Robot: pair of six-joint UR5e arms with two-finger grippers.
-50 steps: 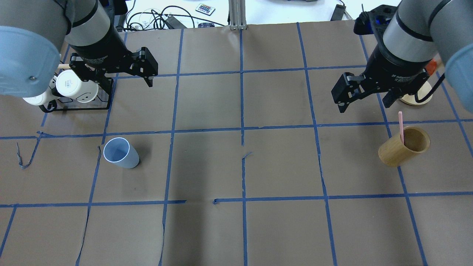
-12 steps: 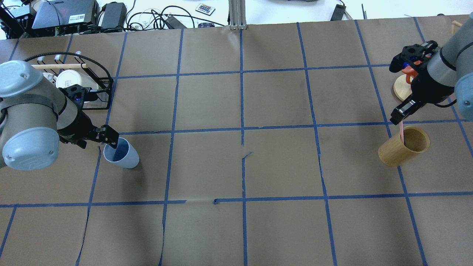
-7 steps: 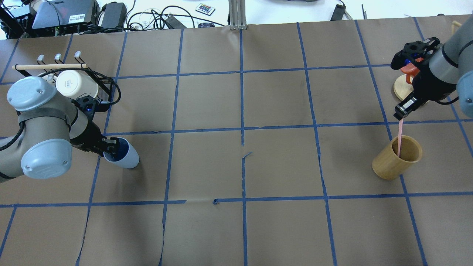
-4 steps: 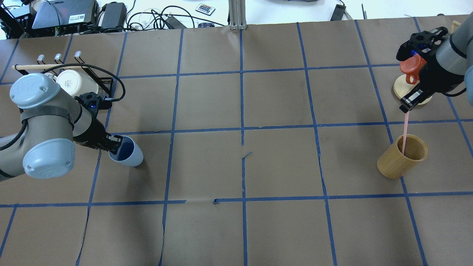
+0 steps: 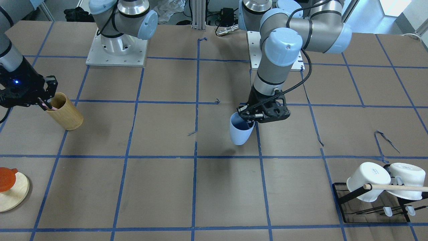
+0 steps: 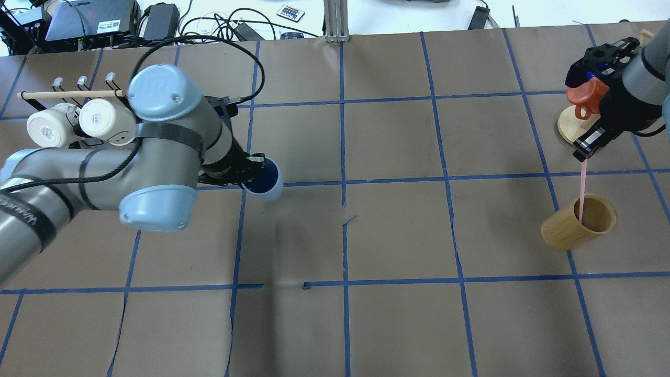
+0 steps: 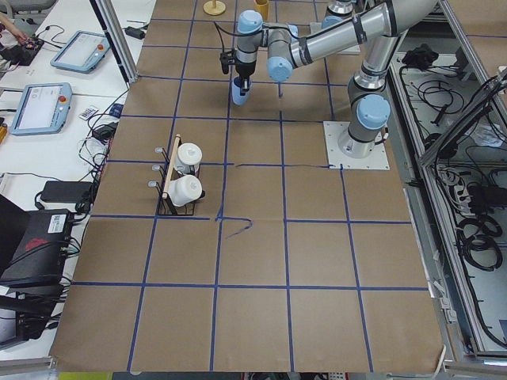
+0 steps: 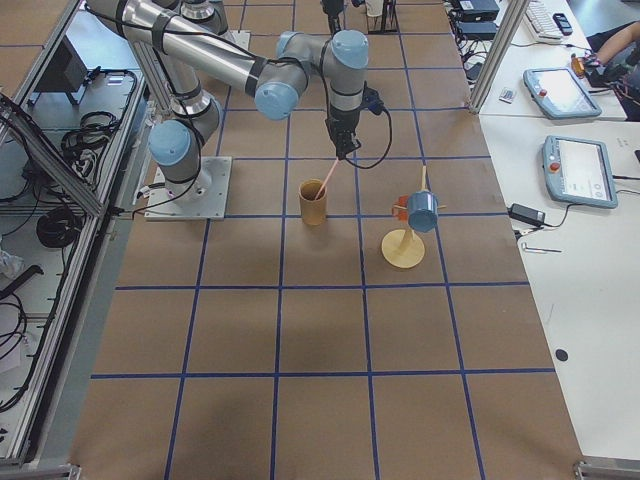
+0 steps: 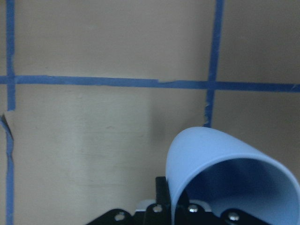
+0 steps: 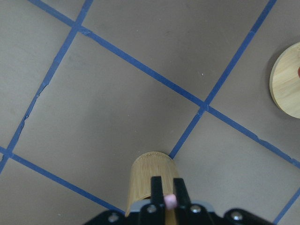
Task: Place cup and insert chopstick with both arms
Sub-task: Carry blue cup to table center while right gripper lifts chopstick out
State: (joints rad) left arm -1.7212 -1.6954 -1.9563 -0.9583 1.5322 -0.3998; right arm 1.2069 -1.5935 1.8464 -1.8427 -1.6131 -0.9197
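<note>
Left tool (image 6: 250,176) is pinching a blue cup (image 6: 268,184); right tool (image 6: 582,152), at three o'clock, is gripping a chopstick (image 6: 582,189) inside a holder (image 6: 562,233).

Table (image 6: 398,235) was covered in brown paper with a blue tape (image 6: 343,141) grid. At far left, a black rack (image 5: 367,209) held two white mugs (image 5: 367,181) upside down, a dowel (image 5: 398,187) running beside them. At far right, a red mug (image 6: 582,97) hung on a round wooden stand (image 6: 568,128); cables (image 6: 220,26) and a remote (image 6: 290,12) lay past the paper's far edge.
</note>
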